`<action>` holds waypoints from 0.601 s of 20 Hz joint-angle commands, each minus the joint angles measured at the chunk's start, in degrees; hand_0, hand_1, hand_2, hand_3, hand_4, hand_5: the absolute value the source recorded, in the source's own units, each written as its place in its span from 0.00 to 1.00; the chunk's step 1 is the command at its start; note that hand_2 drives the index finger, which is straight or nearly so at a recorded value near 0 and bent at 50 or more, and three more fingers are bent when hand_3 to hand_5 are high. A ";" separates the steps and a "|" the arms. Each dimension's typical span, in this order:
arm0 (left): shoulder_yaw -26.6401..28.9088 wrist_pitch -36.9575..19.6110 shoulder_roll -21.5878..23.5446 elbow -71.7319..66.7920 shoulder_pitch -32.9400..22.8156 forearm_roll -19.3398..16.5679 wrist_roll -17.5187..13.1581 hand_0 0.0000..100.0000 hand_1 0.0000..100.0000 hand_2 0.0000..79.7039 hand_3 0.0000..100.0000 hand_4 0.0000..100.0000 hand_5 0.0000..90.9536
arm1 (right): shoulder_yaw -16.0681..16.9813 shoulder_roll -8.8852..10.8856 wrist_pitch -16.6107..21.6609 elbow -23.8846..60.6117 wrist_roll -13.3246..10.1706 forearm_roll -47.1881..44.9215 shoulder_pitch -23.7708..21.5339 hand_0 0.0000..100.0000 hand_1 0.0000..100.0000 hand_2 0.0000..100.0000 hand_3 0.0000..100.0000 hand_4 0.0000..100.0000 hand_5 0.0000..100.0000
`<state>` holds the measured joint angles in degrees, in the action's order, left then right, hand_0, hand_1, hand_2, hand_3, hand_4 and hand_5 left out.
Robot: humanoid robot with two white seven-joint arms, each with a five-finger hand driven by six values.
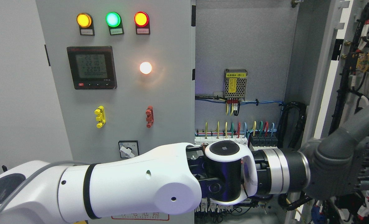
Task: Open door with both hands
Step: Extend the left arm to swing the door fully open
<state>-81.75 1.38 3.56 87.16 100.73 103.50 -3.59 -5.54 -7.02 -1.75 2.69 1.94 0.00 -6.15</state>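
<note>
The cabinet's right door (pixel 325 77) stands swung open to the right, its inner face carrying wiring and parts. My left arm (pixel 134 183) comes in from the lower left and reaches straight across the opening. Its dark grey hand (pixel 343 165) lies against the open door's edge and inner face at the far right, partly cut off by the picture's edge. The left door (pixel 125 93) is closed, with three coloured lamps, a meter and a lit white lamp on it. My right arm does not show.
Inside the cabinet (pixel 240 46) a power module (pixel 235 83) sits on the back plate above a row of terminals with coloured wires (pixel 237 132). A black cable bundle (pixel 291 124) hangs near the hinge side. A rotary switch (pixel 128 149) sits low on the left door.
</note>
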 commanded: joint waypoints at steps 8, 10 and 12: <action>0.01 -0.41 -8.22 -5.24 -0.09 -1.02 7.28 0.00 0.00 0.00 0.00 0.03 0.00 | 0.00 -0.01 -0.01 -0.05 -0.01 0.53 0.00 0.11 0.00 0.00 0.00 0.00 0.00; 0.01 -0.41 -8.30 -5.24 -0.09 -1.81 7.28 0.00 0.00 0.00 0.00 0.03 0.00 | 0.00 -0.01 -0.01 -0.05 -0.01 0.53 0.00 0.11 0.00 0.00 0.00 0.00 0.00; 0.01 -0.41 -8.39 -5.24 -0.09 -1.99 7.28 0.00 0.00 0.00 0.00 0.03 0.00 | 0.00 -0.01 -0.01 0.04 -0.01 0.53 0.00 0.11 0.00 0.00 0.00 0.00 0.00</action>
<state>-81.74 1.00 -1.89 83.70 100.69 102.31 3.40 -5.54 -7.02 -1.74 2.68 1.94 0.00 -6.15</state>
